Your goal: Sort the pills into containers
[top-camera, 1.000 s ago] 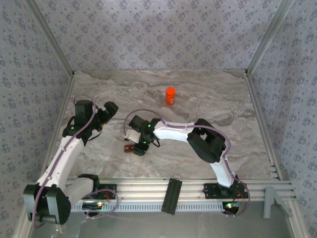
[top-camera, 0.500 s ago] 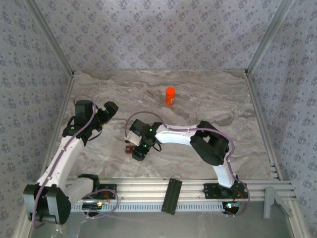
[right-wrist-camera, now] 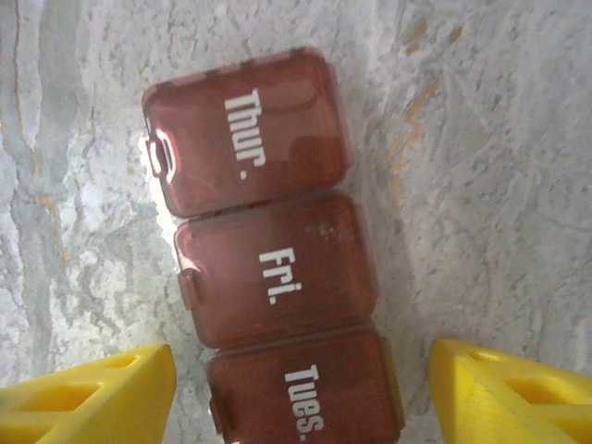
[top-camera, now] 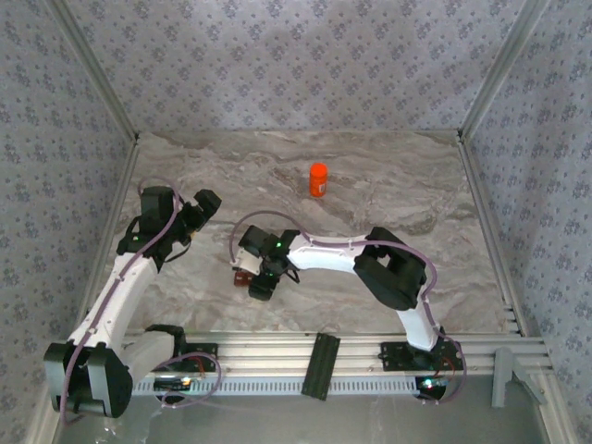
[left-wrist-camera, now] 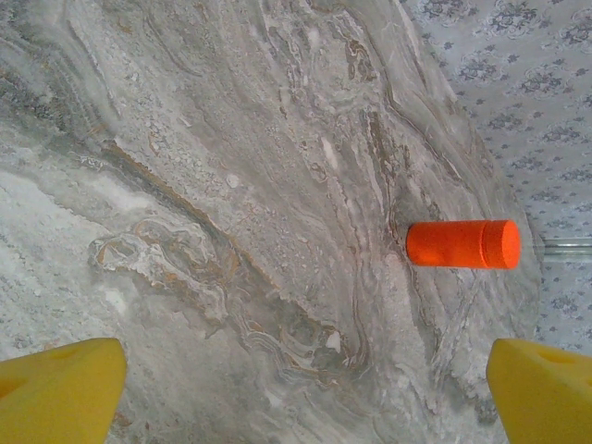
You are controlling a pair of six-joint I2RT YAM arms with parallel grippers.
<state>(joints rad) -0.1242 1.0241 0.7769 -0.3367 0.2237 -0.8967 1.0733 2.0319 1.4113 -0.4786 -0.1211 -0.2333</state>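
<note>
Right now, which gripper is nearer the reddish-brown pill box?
Right. The right gripper hangs directly over the pill box, its open fingers either side of the Tues. end. The left gripper, also open, stands apart, farther back and left.

Containers (right-wrist-camera: 274, 264): Tues. end cut off by btm edge.

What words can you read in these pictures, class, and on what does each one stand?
"Thur." on the top lid of the containers, as the right wrist view shows them.
"Fri." on the middle lid.
"Tues." on the bottom lid.
The orange bottle shows no text that can be read.
</note>
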